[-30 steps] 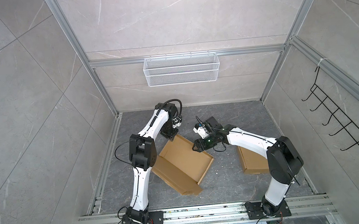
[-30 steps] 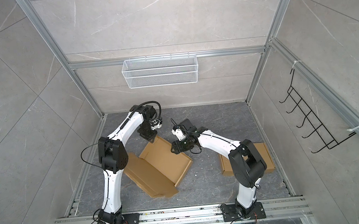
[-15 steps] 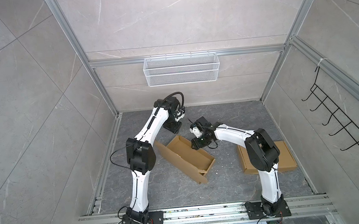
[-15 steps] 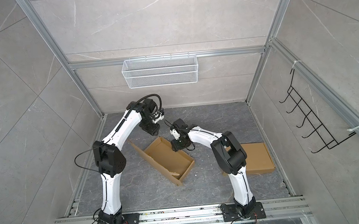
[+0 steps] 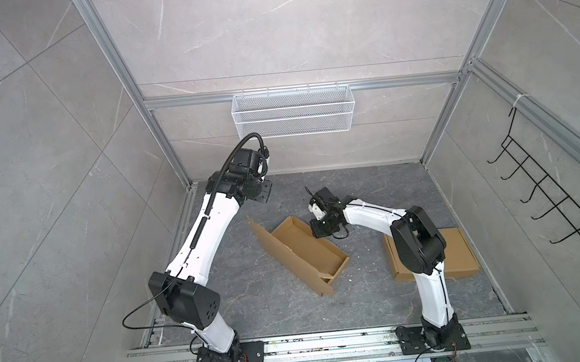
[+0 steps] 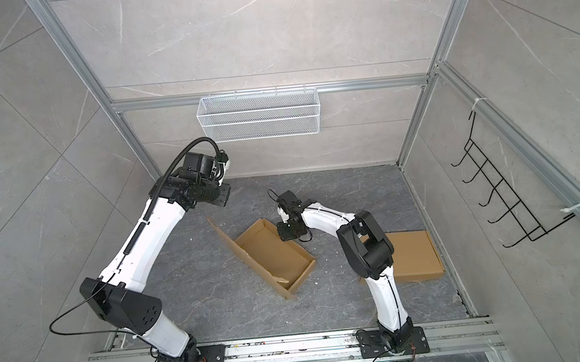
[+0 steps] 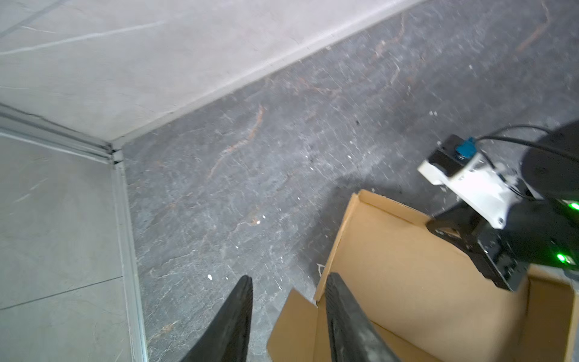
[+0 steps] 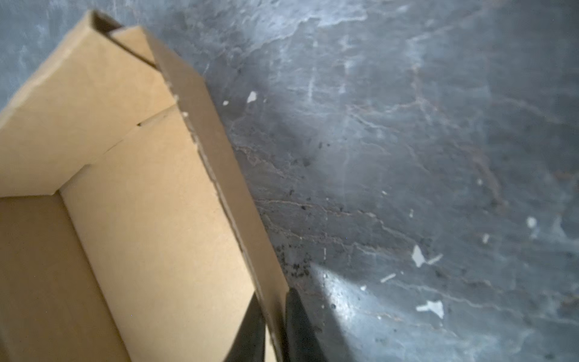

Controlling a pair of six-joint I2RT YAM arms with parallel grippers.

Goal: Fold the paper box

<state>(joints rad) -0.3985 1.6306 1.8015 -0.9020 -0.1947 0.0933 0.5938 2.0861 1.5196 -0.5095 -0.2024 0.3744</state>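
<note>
The paper box (image 5: pixel 306 255) (image 6: pixel 270 259) is a brown cardboard tray lying slantwise in the middle of the floor. Its long lid flap (image 5: pixel 276 247) stands up along the left side. My right gripper (image 8: pixel 272 297) (image 5: pixel 321 227) is shut on the box's right side wall (image 8: pixel 219 156) near the far corner, one finger inside and one outside. My left gripper (image 7: pixel 286 282) (image 5: pixel 263 195) hangs open above the floor behind the box's far left corner, with nothing between its fingers. The box (image 7: pixel 407 282) lies below it.
A second flat cardboard piece (image 5: pixel 456 257) (image 6: pixel 417 256) lies on the floor at the right, partly under the right arm. A white wire basket (image 5: pixel 293 117) hangs on the back wall and a black hook rack (image 5: pixel 548 195) on the right wall. Aluminium rails (image 5: pixel 331 343) run along the front.
The lid flap has risen from lying flat to standing up. My right gripper has closed on the side wall. My left gripper has lifted off the box toward the back wall.
</note>
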